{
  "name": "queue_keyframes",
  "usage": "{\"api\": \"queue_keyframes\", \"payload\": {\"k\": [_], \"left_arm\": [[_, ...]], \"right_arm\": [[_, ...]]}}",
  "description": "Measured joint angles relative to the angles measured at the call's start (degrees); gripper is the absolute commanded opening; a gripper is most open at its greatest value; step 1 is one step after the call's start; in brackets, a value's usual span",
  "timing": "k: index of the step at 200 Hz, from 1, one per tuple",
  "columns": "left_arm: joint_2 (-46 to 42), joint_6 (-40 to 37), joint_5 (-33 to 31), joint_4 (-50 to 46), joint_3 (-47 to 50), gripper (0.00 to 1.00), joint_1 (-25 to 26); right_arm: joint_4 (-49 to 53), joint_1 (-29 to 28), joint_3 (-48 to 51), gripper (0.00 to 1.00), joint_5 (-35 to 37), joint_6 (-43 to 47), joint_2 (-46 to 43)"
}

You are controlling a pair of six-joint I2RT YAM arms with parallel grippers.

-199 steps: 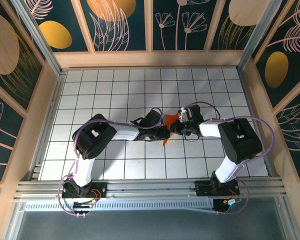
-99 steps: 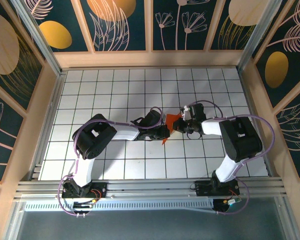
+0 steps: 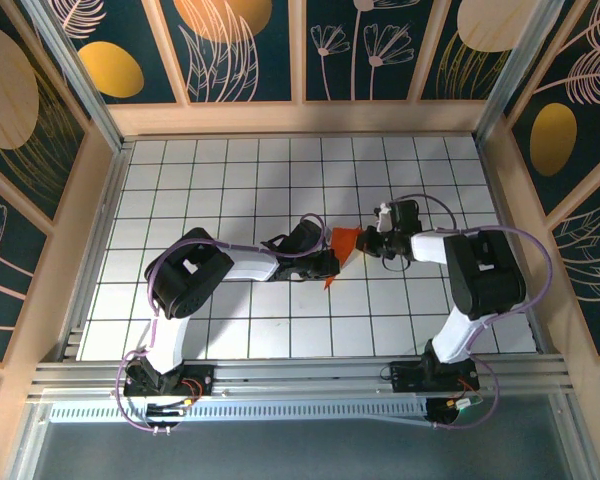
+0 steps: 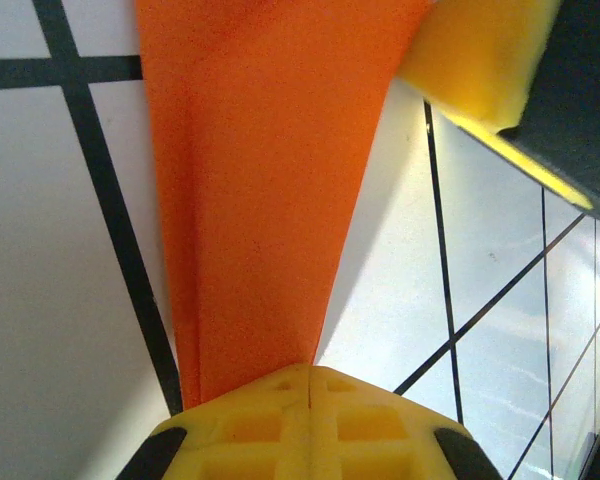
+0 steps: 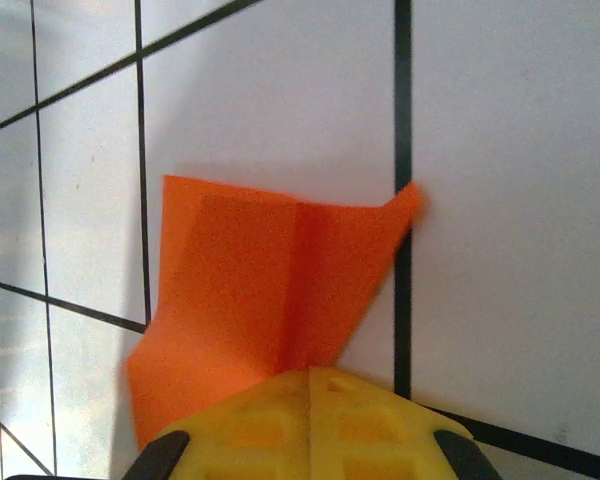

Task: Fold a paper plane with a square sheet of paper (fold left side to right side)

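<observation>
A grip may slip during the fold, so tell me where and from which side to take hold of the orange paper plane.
Pinch the paper plane at its narrow end, coming in along its length, jaws across the lengthwise crease. Layers stack there, so it is likely stiffest; the wide end is thin, one corner curled. The left gripper is shut there.

From above and behind the arms, the top camera overlooks the whole surface (image 3: 230,160). Wrist cameras peer closely past the left claw (image 4: 308,380) and right claw (image 5: 308,378) at the paper plane (image 4: 260,200), which every view shares.
</observation>
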State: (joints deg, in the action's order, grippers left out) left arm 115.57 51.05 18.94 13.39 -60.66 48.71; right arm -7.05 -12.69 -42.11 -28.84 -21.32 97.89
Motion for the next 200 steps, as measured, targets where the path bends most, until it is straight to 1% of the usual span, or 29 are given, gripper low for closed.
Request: {"api": "queue_keyframes", "payload": {"k": [38, 64, 89, 112, 153, 200], "left_arm": [[0.00, 0.00, 0.00, 0.15, 0.11, 0.00, 0.00], [0.00, 0.00, 0.00, 0.31, 0.17, 0.00, 0.00], [0.00, 0.00, 0.00, 0.33, 0.22, 0.00, 0.00], [0.00, 0.00, 0.00, 0.42, 0.24, 0.00, 0.00], [0.00, 0.02, -0.04, 0.50, 0.33, 0.00, 0.00], [0.00, 0.02, -0.17, 0.39, 0.33, 0.00, 0.00]], "right_arm": [[-0.83, -0.09, 0.70, 0.00, -1.05, -0.52, -5.16], [-2.14, -2.01, 0.79, 0.00, -1.20, -1.79, -5.57], [-4.17, -3.93, 0.79, 0.00, -1.57, -2.89, -3.72], [-4.68, -4.48, 0.57, 0.00, -1.57, -3.23, -0.55], [-4.68, -4.42, -0.42, 0.00, -0.55, -3.15, 3.17], [-4.79, -3.52, -0.57, 0.00, -1.29, -2.99, 3.54]]}}
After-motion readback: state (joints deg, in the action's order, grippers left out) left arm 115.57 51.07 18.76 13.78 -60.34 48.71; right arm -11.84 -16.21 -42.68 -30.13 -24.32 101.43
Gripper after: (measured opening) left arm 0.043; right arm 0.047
